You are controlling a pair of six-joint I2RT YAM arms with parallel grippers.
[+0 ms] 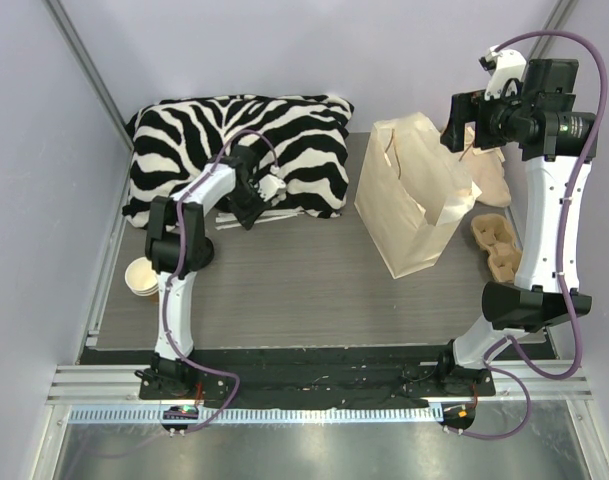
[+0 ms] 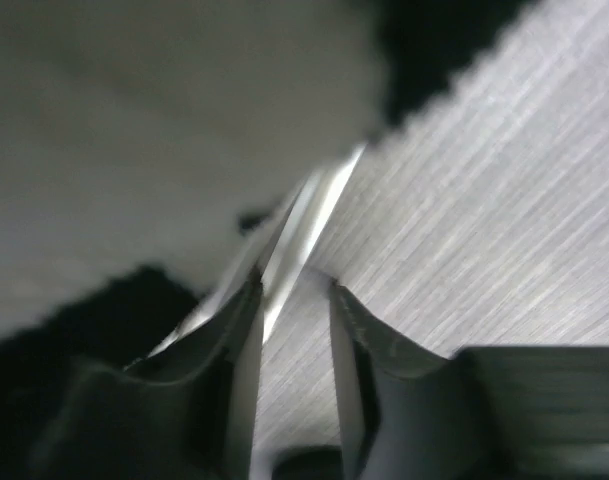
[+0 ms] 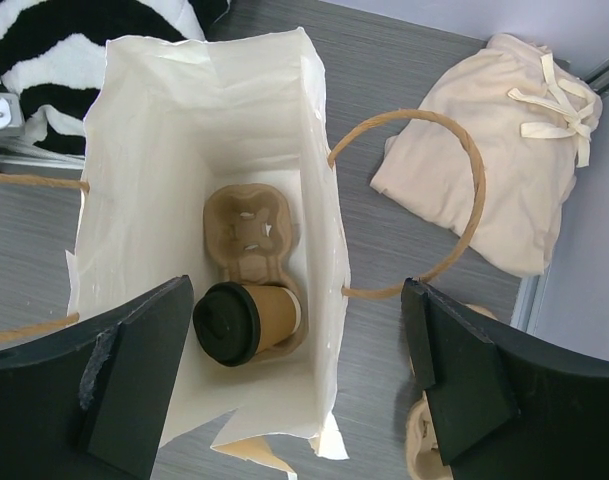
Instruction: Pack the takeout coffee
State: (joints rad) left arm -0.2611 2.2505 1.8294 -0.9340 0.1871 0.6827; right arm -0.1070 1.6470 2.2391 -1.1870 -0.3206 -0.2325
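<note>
Coffee cup (image 3: 252, 322) is down inside the paper bag (image 3: 134, 150), black lid on, sitting in the cardboard cup tray (image 3: 246, 225). Your right gripper (image 3: 294, 300) hangs over the bag mouth, jaws wide, holding nothing. Your left gripper (image 2: 294, 290) is at the zebra blanket (image 1: 284, 140) edge, jaws narrow around a thin pale strip (image 2: 314, 210). Can't tell if it's actually pinched.

Soft, even light falls from overhead; the paper bag (image 1: 414, 200) throws only a faint shadow on the table (image 1: 304, 290). My left wrist view is badly out of focus: the blanket (image 2: 134, 130) smears pale, and a bright glint streaks past my left gripper (image 2: 294, 290). My right wrist view is crisp.
</note>
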